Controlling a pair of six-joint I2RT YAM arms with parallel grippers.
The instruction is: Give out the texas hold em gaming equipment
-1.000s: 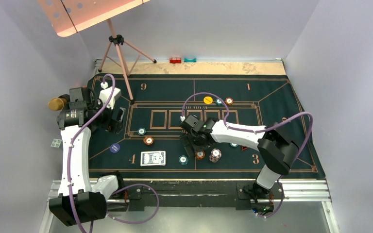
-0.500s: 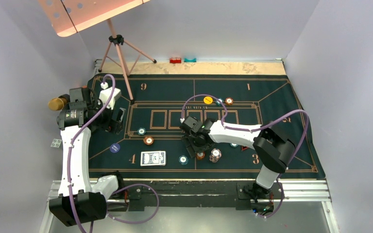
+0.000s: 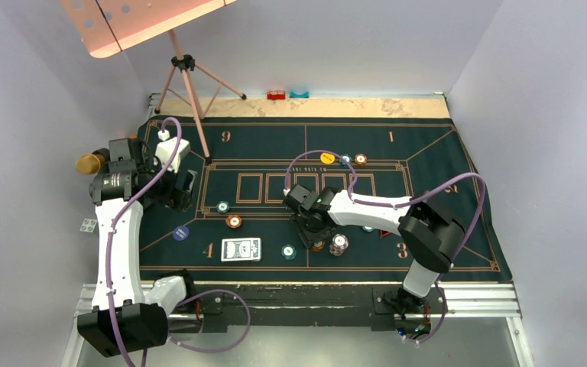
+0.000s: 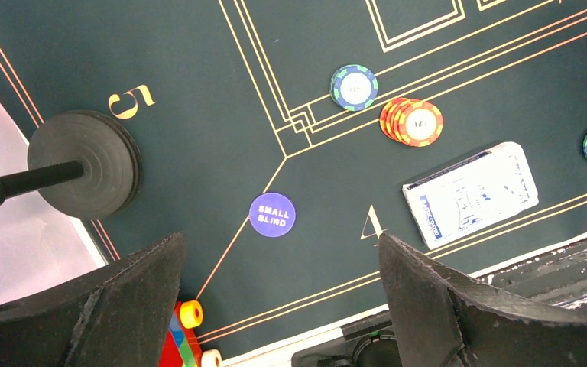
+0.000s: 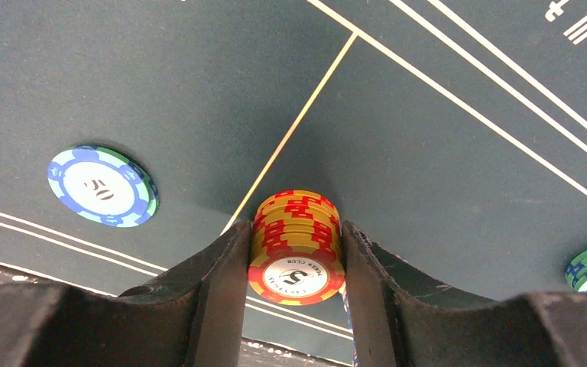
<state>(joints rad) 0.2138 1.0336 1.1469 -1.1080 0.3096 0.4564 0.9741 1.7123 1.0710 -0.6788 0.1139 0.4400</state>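
Pinching the orange chip stack (image 5: pixel 296 256), the right gripper (image 5: pixel 296 233) had a teal chip (image 5: pixel 102 186) nearby, bare mat (image 5: pixel 443 145) beyond; left gripper (image 4: pixel 279 245) hung wide open, empty.

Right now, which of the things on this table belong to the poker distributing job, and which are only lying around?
Belong to the job: card deck; orange chip stack; teal chip; Small Blind disc; yellow disc.
Just lying about: tripod stand; red block; teal block; green felt mat.
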